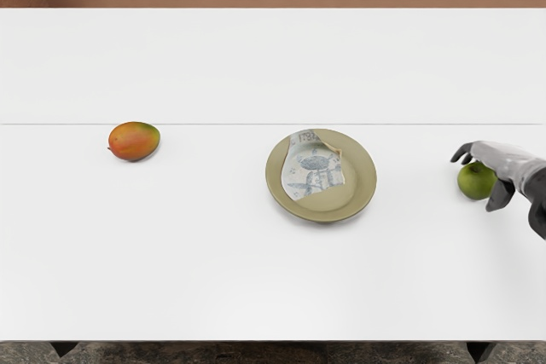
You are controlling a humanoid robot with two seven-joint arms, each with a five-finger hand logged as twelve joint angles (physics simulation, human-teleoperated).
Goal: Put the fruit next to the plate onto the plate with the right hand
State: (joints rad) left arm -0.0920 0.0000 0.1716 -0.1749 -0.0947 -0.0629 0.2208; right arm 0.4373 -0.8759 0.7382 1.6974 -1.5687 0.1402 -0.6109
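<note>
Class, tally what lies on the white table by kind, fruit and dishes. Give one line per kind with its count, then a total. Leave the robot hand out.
Fruit: 2 (a mango and a green apple)
Dishes: 1 (a plate)
Total: 3
</note>
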